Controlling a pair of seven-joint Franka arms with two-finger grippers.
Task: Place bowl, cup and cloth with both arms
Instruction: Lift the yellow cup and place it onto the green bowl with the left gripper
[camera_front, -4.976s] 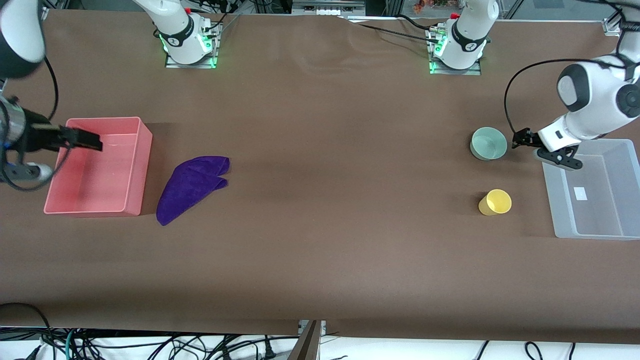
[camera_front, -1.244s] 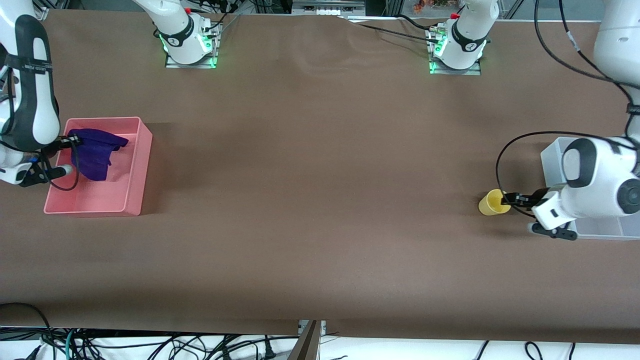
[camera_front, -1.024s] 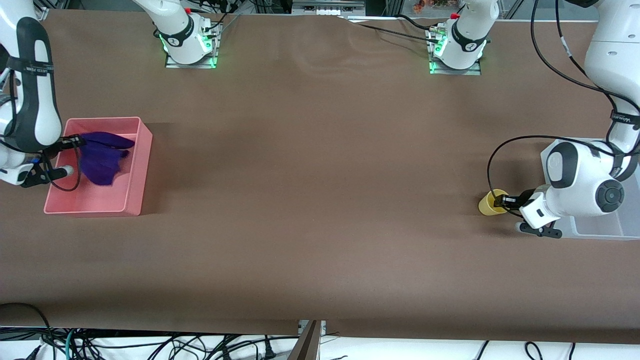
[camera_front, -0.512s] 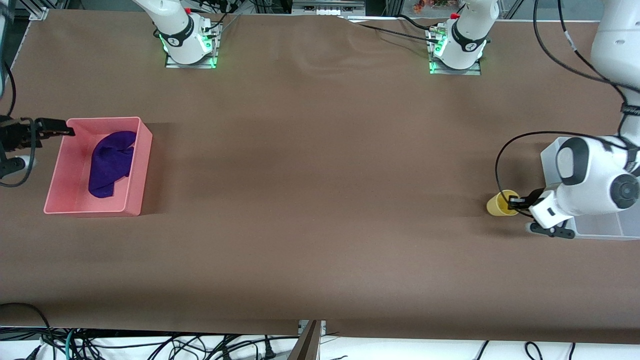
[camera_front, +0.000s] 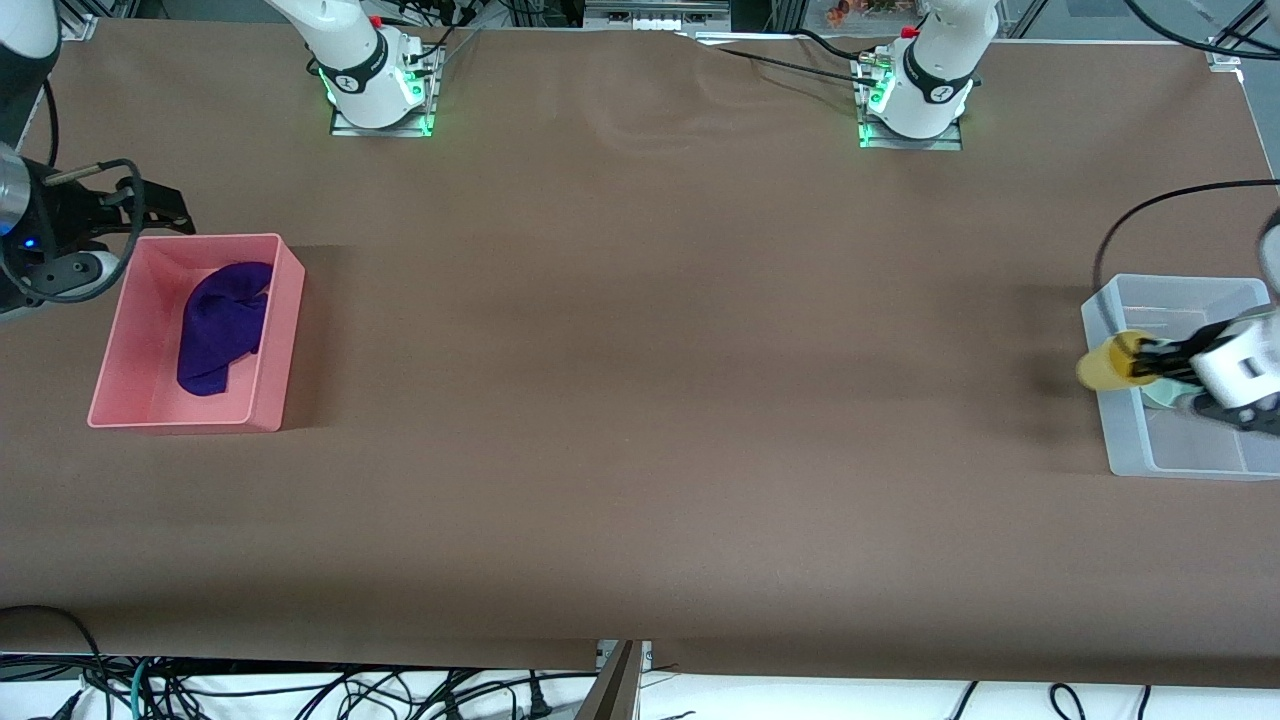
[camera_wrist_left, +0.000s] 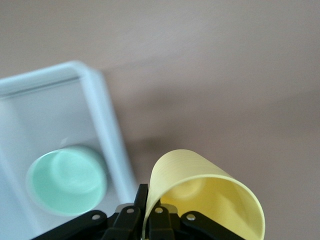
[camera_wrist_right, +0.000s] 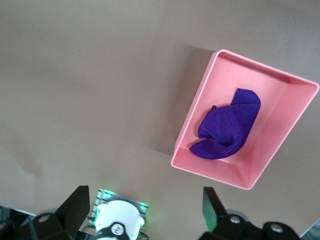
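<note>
Left gripper (camera_front: 1158, 362) clamped on cup (camera_front: 1108, 365) rim, cup tilted on side, carried over wall of clear bin (camera_front: 1122, 440). 0.5 s ago cup stood on table beside bin; now airborne, so lift done, release pending. Bowl (camera_wrist_left: 66, 179) already sits inside clear bin. Cloth (camera_front: 222, 325) lies bunched in pink bin (camera_front: 272, 350), no longer held. Right gripper (camera_front: 165, 205), fingers spread, nothing held, hangs above the table just beside pink bin, withdrawn. Judgement: 2 of 3 items placed; cup last.
</note>
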